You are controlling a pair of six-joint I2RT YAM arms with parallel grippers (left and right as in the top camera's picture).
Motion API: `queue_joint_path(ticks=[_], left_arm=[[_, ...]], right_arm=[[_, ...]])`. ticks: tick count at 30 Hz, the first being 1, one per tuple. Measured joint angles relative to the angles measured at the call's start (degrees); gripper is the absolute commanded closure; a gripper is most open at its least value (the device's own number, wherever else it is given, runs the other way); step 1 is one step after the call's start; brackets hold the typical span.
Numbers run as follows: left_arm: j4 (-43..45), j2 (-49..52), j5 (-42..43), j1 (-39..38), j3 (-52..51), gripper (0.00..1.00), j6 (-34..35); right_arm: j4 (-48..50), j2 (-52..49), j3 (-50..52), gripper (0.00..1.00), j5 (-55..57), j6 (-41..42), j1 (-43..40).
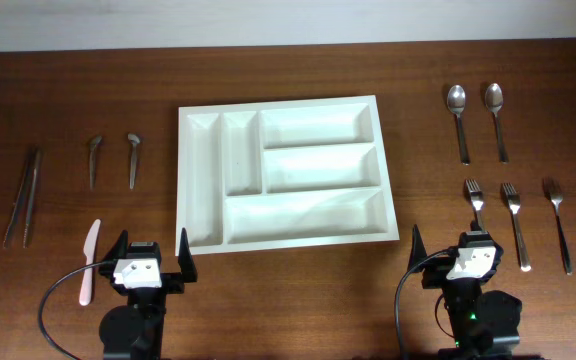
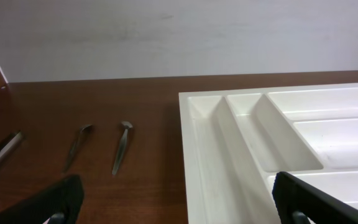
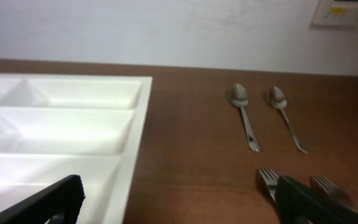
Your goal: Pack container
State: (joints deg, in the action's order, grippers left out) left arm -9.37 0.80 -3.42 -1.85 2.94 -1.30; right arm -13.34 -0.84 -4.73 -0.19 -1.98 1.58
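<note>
Midway across the brown surface (image 1: pixel 298 300): white container (image 1: pixel 308 213), lying flat, long side left to right, all five compartments bare. To its right, well apart from it: two spoons (image 1: pixel 457 105) side by side toward the far edge, three forks (image 1: pixel 513 210) in a row nearer the robot. To its left: two short utensils (image 1: pixel 133 160) with bent heads, likely small spoons; a pair of long thin sticks (image 1: pixel 23 195), or tongs, too small to tell which; and a pale pink knife (image 1: pixel 88 262) just beside the left hand (image 1: pixel 150 255). Left hand low at the near edge, off the container's near left corner, fingers (image 2: pixel 64 198) spread wide, holding nothing. Right hand (image 1: pixel 451 250) likewise low at the near edge, just past the near right corner, fingers (image 3: pixel 61 199) wide apart and bare, the nearest fork close in front. Judged from this: no piece packed, no piece picked up, task at its very start. Left to do, by the look of it: lift every piece off the surface and lay it in a compartment, probably like with like, right-side cutlery for the right hand, left-side pieces for the left.
</note>
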Motion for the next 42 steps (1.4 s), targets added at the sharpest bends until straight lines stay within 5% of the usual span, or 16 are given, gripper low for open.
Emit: queue_joint_path(ticks=[7, 12, 25, 29, 42], left_arm=[[0.0, 0.0, 0.0, 0.0, 0.0, 0.01, 0.0], [0.0, 0.0, 0.0, 0.0, 0.0, 0.01, 0.0], [0.2, -0.1, 0.0, 0.0, -0.1, 0.01, 0.0], [0.2, -0.1, 0.0, 0.0, -0.1, 0.01, 0.0], [0.2, -0.1, 0.0, 0.0, -0.1, 0.01, 0.0]], right_arm=[[2.1, -1.5, -2.8, 0.01, 3.5, 1.6, 0.0], [-1.4, -12.2, -17.3, 0.01, 9.2, -1.1, 0.0], [-57.6, -79.7, -98.8, 0.01, 1.5, -4.7, -14.8], [-63.4, -94.3, -116.6, 0.01, -1.3, -4.7, -16.9], [-58.1, -118.4, -125.3, 0.01, -5.1, -18.2, -17.2]])
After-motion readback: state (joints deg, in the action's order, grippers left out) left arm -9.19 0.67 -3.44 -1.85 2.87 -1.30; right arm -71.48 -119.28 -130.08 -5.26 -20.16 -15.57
